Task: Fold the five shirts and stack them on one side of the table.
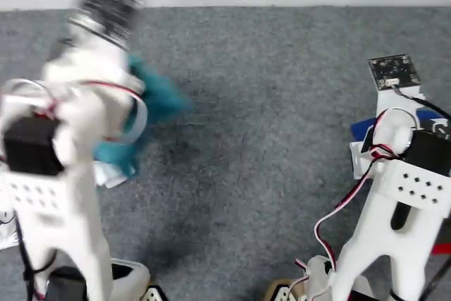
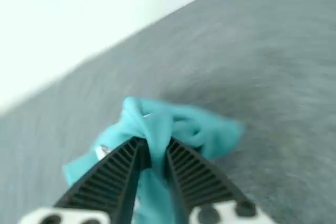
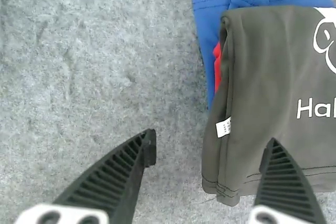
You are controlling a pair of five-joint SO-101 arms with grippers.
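Now, left pincer (image 2: 155, 142) tight on teal shirt (image 2: 194, 129); right pincer (image 3: 210, 140) agape over dark shirt (image 3: 262, 77).

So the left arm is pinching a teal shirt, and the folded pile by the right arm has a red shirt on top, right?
Not quite. The left gripper does pinch the teal shirt, but the pile's top is a dark grey shirt; the red shirt only peeks out beneath it, as the right wrist view shows.
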